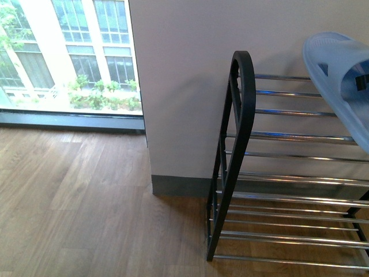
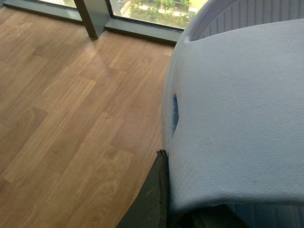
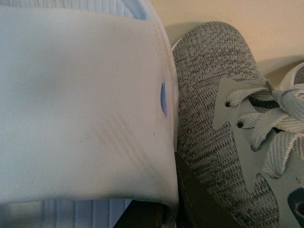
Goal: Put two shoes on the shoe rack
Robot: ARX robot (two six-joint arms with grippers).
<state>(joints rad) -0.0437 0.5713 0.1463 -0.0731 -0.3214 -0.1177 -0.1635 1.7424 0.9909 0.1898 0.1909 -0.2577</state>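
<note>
One pale blue slide (image 1: 340, 81) hangs tilted over the shoe rack (image 1: 288, 173) top rods at far right — nearer the right arm. Each wrist view shows a slide (image 2: 237, 118) filling the frame, a grey sneaker (image 3: 218, 118) just beside the right one — jaws hidden, but both grippers are shut.

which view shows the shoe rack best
The front view: the shoe rack shows its black upright and chrome rod tiers. The left wrist view catches none of the rack; the right wrist view shows only shoes.

You have one shoe rack (image 1: 288, 173) in the front view, with one pale blue slide (image 1: 340, 75) over its top rods. Each wrist view shows one slide close up (image 2: 237, 118) (image 3: 80, 104); one grey knit sneaker (image 3: 218, 123) lies beside the right one.
</note>
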